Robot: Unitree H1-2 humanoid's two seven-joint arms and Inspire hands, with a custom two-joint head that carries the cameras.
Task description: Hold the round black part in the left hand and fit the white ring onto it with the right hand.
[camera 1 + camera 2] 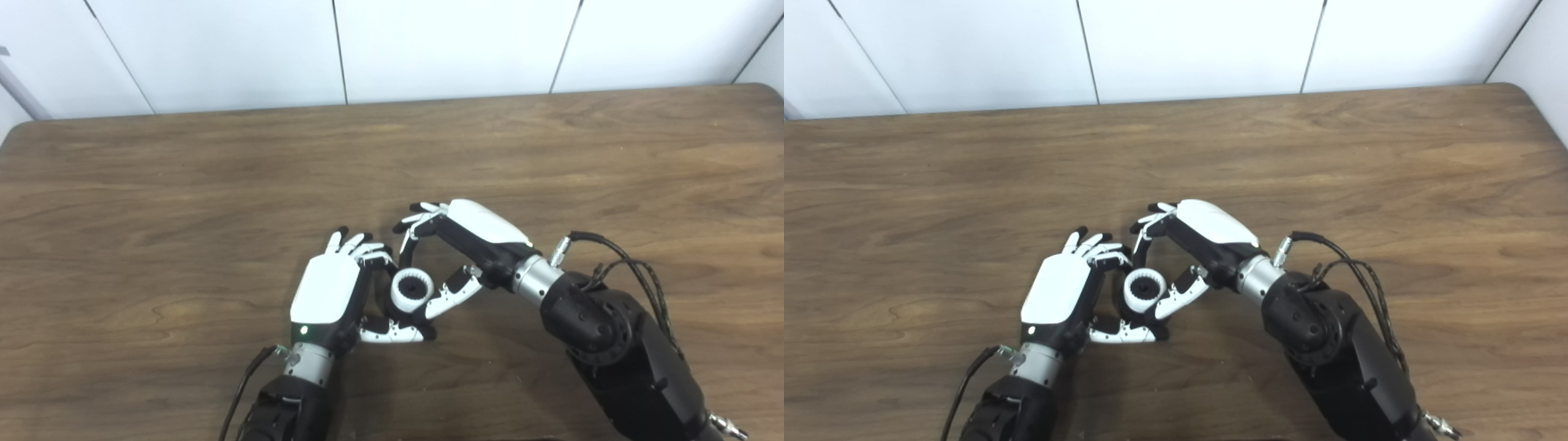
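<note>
White ring (412, 290) sat between both hands, opening up, over black part (401, 309); left hand (334, 294) cupped part, right hand (456, 245) pinched ring.

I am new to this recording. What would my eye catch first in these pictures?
First, the two hands meeting at the table's near middle: the left hand and the right hand close around a white ring. The ring has a dark, toothed centre. Behind them, the wood looks bare.
</note>
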